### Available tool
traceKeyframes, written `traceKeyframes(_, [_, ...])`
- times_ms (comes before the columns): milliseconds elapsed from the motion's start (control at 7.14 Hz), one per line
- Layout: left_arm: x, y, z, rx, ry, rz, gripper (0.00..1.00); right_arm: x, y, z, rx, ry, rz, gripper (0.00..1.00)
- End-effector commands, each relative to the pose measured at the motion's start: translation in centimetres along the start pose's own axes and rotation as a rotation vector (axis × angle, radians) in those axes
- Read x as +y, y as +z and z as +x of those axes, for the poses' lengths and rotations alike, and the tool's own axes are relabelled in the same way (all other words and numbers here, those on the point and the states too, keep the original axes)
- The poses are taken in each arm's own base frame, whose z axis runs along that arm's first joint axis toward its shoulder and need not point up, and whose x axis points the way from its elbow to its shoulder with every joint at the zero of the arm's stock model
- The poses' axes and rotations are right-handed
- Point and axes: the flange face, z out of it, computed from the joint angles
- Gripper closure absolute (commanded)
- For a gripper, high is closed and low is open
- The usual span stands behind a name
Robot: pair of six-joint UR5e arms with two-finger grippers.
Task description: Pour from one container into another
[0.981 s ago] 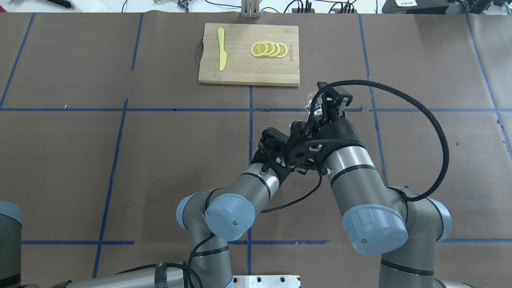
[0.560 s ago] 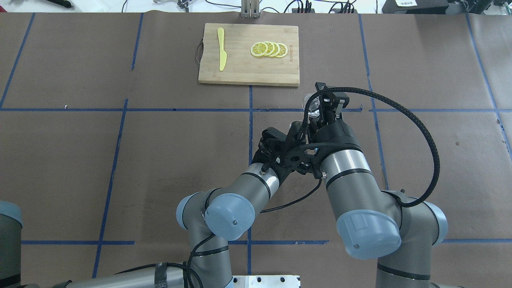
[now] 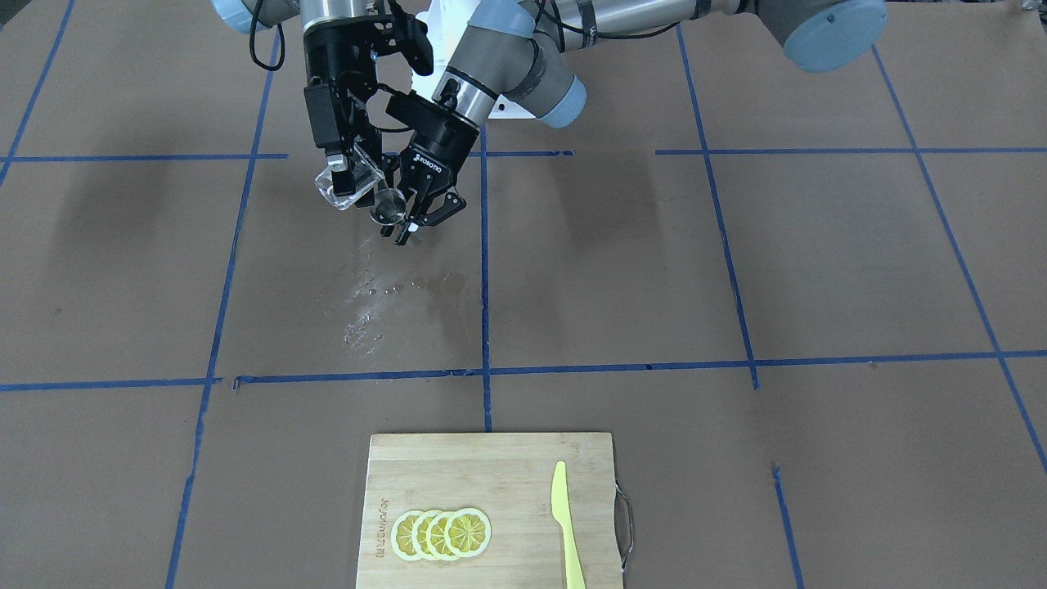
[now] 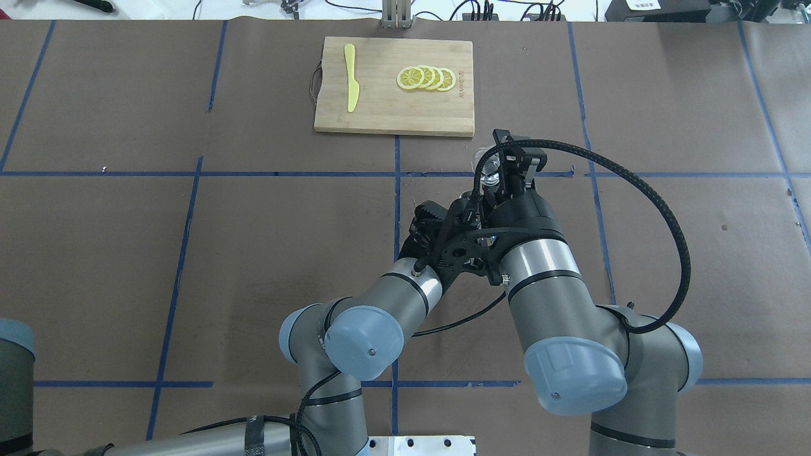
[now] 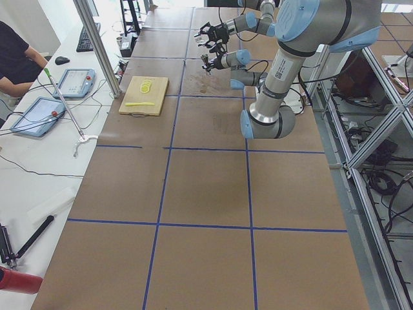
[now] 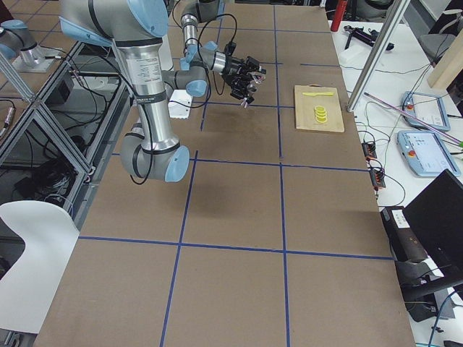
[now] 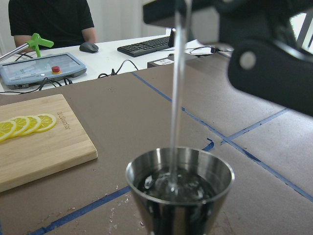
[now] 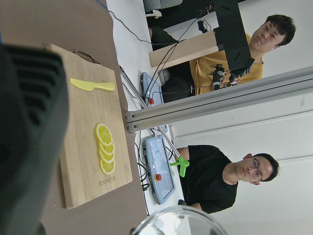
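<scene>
My right gripper (image 3: pixel 350 168) is shut on a clear glass (image 3: pixel 337 192) and holds it tilted above the table. Just beside and below it, my left gripper (image 3: pixel 406 214) is shut on a small steel cup (image 3: pixel 386 206). In the left wrist view a thin stream of water (image 7: pixel 175 98) falls into the steel cup (image 7: pixel 178 191), which holds some liquid. From overhead, the right gripper (image 4: pixel 514 166) and the glass (image 4: pixel 483 166) show past the right wrist. That wrist hides part of the left gripper there. The glass rim (image 8: pixel 176 220) fills the bottom of the right wrist view.
Spilled droplets (image 3: pixel 372 298) wet the brown paper under the grippers. A wooden cutting board (image 3: pixel 507 474) lies at the table's far edge with lemon slices (image 3: pixel 442 533) and a yellow plastic knife (image 3: pixel 564 523) on it. Operators sit beyond that edge.
The right arm has shifted a little to the left and back, carrying the glass closer over the left gripper's cup. The left arm has stayed put.
</scene>
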Motion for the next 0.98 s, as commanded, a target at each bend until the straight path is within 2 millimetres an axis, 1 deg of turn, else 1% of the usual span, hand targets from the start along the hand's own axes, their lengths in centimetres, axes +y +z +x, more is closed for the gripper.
traceKeyframes(0, [-0.2,-0.1,0.0,0.002,-0.002,0.003,1.0,-0.2,-0.2,0.3,0.001,0.022,0.007,1.0])
traceKeyframes(280, [-1.3,-0.2,-0.5,0.02,-0.01,0.006,1.0,0.2,0.0,0.3,0.004,0.024,0.001,1.0])
traceKeyframes(420, [-1.4,-0.2,-0.7,0.02,-0.01,0.006,1.0,0.4,0.1,0.2,0.005,0.044,-0.004,1.0])
traceKeyframes(560, [-1.5,-0.2,-0.9,0.021,-0.01,0.005,1.0,0.7,0.2,0.1,0.006,0.103,-0.007,1.0])
traceKeyframes(841, [-1.8,-0.1,-1.3,0.023,-0.008,0.004,1.0,0.6,0.2,0.4,0.009,0.163,0.002,1.0])
